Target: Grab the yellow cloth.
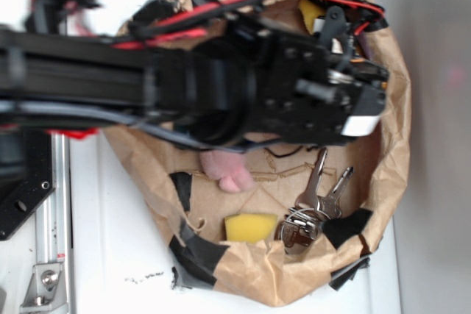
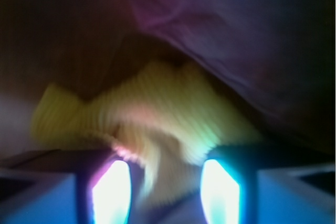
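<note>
yellow cloth (image 2: 152,114) sits at the far side of the brown paper bag (image 1: 394,145), up near the far rim; in the exterior view only a small yellow patch (image 1: 310,12) shows past the arm. wrist view is blurred but the cloth fills the centre, ribbed and folded, with a fold running down into the gap between the two fingers (image 2: 111,192).

gripper (image 2: 165,195) is spread, fingers well apart, one on each side of that cloth fold. can't tell if the pads actually touch the fabric, too blurry. nothing is pinched. in the exterior view the black arm (image 1: 221,86) covers the gripper tips, so no read from there.

dark purplish cloth-like item lies beside the yellow cloth, upper right in the wrist view.

elsewhere in the bag: pink soft item (image 1: 227,170) near the middle, partly under the arm; pale yellow sponge block (image 1: 250,227) at the near side; bunch of keys (image 1: 313,207) just right of the sponge. black tape patches (image 1: 195,248) along the near bag rim.

bag lies on a white table (image 1: 110,240). metal rail and black robot base (image 1: 29,196) at the left edge. grey wall or floor strip (image 1: 441,182) on the right.
</note>
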Robot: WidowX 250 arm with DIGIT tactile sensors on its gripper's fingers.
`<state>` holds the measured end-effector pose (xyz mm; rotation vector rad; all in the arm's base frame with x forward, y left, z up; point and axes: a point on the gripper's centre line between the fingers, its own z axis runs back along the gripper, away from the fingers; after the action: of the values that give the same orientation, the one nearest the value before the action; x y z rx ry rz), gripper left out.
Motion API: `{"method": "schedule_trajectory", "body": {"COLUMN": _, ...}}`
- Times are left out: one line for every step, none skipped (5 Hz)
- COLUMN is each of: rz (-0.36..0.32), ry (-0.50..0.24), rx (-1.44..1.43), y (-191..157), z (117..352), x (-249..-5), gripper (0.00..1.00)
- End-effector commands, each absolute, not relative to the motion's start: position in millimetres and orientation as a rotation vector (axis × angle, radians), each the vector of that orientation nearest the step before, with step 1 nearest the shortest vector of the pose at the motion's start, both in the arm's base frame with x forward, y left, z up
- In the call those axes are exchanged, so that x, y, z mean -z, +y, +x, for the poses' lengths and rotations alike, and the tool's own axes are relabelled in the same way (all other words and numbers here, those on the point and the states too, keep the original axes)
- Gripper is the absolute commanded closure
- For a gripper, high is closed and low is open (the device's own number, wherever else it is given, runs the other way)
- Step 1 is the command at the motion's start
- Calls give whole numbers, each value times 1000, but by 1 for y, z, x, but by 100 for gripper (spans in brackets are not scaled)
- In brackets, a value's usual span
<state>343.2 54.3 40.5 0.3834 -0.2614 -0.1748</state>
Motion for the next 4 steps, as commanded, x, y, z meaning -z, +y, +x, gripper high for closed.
{"method": "schedule_trajectory", "body": {"rz": 346, "ry": -371, "rx": -120, "y": 61, "z": 355, "x": -62, "gripper": 0}}
{"method": "schedule_trajectory", "body": {"rz": 342, "ry": -429, "rx": -197, "y": 64, "z": 346, "x": -73, "gripper": 0}}
{"method": "schedule_trajectory", "body": {"rz": 341, "ry": -456, "rx": -268, "y": 65, "z": 345, "x": -76, "gripper": 0}}
{"method": "schedule_trajectory", "body": {"rz": 323, "ry": -428, "rx": -283, "y": 69, "z": 351, "x": -68, "gripper": 0}}
